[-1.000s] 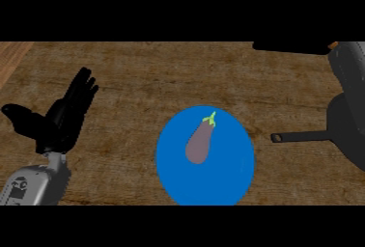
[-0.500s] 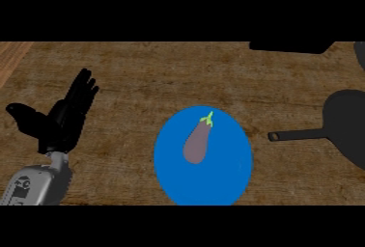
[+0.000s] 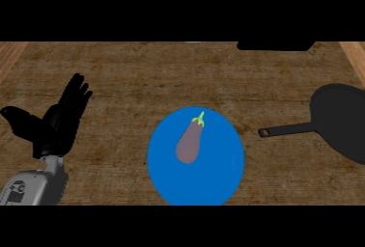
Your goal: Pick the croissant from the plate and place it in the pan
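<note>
A blue plate (image 3: pixel 214 183) lies on the wooden counter, low in the middle of the head view. On it rests a purple eggplant (image 3: pixel 188 144) with a green stem pointing to the far side; no croissant shows. A black pan (image 3: pixel 345 120) sits at the right edge, its handle (image 3: pixel 288 129) pointing left toward the plate. My left hand (image 3: pixel 57 125) stands open at the left, fingers up, well apart from the plate. My right hand is out of view.
A flat dark object (image 3: pixel 275 46) lies at the counter's far edge, cut off by the view's top. Lighter wooden edging (image 3: pixel 354 53) runs along the far right and far left corners.
The grey shape over the pan at the right edge a second ago has gone, so more of the pan shows. The plate, the eggplant and my left hand have barely shifted.
</note>
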